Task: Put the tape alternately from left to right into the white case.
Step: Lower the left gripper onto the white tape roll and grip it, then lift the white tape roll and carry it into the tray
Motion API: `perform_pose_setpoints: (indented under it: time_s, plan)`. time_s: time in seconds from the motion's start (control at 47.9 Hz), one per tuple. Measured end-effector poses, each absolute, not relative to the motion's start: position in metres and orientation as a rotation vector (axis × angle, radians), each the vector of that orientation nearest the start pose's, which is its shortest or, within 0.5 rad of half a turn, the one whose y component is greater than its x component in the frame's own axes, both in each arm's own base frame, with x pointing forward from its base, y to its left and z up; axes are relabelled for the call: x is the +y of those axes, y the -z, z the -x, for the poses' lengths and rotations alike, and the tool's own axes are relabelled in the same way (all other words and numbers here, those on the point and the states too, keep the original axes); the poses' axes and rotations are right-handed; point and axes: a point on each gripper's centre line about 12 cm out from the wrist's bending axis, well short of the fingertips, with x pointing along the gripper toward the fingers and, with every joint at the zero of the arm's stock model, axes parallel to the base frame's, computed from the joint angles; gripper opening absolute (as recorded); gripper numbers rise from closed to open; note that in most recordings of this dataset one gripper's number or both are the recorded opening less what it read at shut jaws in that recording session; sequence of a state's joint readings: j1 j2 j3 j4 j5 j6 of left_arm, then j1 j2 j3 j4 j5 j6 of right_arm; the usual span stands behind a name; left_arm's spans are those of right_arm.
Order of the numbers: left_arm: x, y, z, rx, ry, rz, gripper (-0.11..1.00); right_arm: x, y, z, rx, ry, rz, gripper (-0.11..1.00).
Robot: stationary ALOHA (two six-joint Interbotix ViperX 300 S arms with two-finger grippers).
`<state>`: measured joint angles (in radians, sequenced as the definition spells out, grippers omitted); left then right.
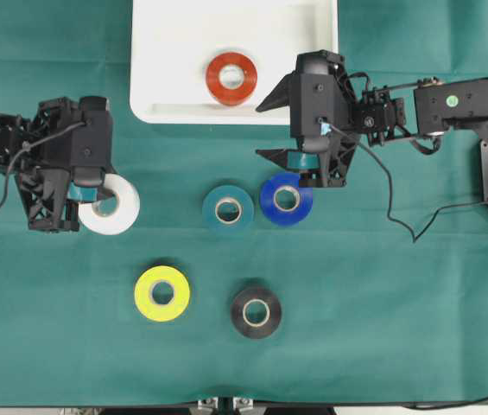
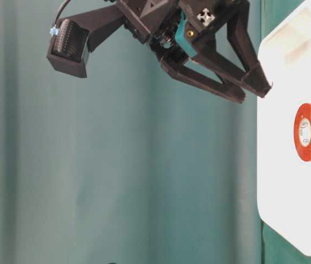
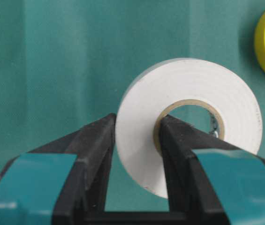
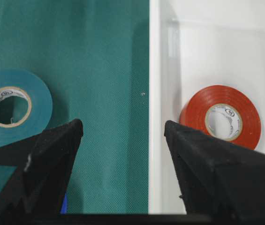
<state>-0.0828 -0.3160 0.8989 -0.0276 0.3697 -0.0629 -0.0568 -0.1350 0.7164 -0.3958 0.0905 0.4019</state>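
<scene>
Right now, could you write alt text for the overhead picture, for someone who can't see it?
One red-orange roll lies in the white tray. The left gripper pinches a white roll; the right gripper hangs open by the tray. Teal, blue, yellow and black rolls wait on green cloth.

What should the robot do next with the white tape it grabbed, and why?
Probably lift it and carry it toward the white case. The left pincer is shut on the white tape roll, one finger outside, one in the core, while only the red-orange roll lies in the case. The right pincer is open and holds nothing.
</scene>
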Motion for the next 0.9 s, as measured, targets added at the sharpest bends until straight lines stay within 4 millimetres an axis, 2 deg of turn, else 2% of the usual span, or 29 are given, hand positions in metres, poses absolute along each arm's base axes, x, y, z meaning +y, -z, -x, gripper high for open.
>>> perform_pose_setpoints:
  time_s: [0.188, 0.334, 0.522, 0.626, 0.731, 0.898]
  plan:
    - [-0.024, -0.173, -0.284, 0.938, 0.044, 0.044, -0.03, -0.024, -0.195, -0.362, 0.665, 0.089, -0.014, 0.79]
    - [-0.012, -0.183, -0.293, 0.885, 0.01, 0.059, -0.03, -0.024, -0.195, -0.362, 0.665, 0.089, -0.014, 0.79]
    - [0.023, -0.196, -0.305, 0.827, -0.08, 0.062, -0.03, -0.025, -0.195, -0.362, 0.665, 0.091, -0.015, 0.79]
    - [0.047, -0.198, -0.309, 0.825, -0.123, 0.032, -0.03, -0.025, -0.195, -0.361, 0.663, 0.091, -0.016, 0.79]
    - [0.071, -0.193, -0.313, 0.845, -0.163, 0.003, -0.03, -0.024, -0.195, -0.362, 0.662, 0.089, -0.016, 0.79]
    - [0.092, -0.181, -0.325, 0.888, -0.175, -0.044, -0.03, -0.024, -0.195, -0.362, 0.662, 0.089, -0.016, 0.79]
